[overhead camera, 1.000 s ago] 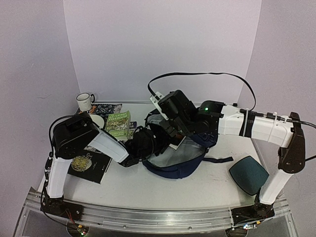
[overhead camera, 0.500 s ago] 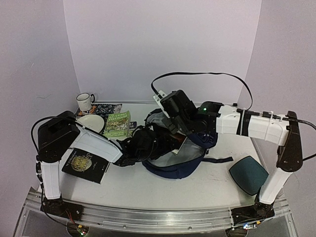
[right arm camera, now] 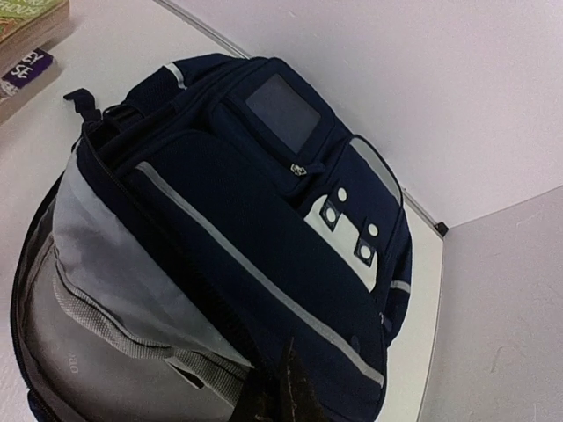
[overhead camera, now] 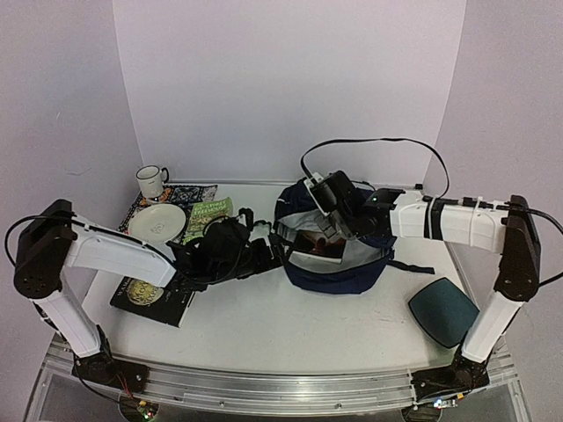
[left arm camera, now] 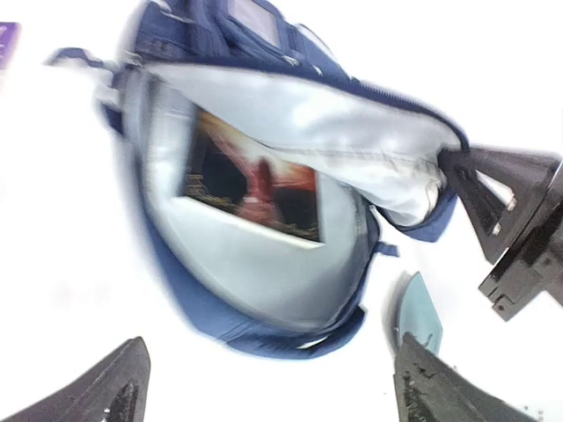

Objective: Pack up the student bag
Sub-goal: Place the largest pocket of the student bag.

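We've got one reddish book [left arm camera: 251, 186] in the student bag [overhead camera: 339, 280], which sits mid-table with its mouth gaping. Our left gripper [overhead camera: 266, 249] hangs wide open beside it, empty, and our right gripper [overhead camera: 325, 230] is pinched shut on the bag's rim. The green book [overhead camera: 209, 220] and dark book [overhead camera: 154, 294] aren't packed yet. The left wrist view shows the packed cover clearly, but the right wrist only shows the bag's outside and part of its grey inside.
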Controlling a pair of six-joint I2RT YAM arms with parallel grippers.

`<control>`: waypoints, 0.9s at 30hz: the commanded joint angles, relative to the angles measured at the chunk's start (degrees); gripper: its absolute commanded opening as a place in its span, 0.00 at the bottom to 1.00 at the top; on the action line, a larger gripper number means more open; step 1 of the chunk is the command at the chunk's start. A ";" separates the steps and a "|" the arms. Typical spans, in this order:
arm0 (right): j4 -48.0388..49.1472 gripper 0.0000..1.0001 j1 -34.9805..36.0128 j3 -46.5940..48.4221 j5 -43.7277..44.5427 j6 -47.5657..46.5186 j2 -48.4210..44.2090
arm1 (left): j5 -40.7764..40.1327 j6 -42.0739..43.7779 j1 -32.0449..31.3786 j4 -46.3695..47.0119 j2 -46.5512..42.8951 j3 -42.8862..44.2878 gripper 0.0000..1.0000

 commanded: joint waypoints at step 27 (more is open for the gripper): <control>2.33 0.85 -2.87 -9.32 -9.64 9.33 -7.65 | -8.81 0.22 33.80 -39.45 -21.61 -15.33 1.00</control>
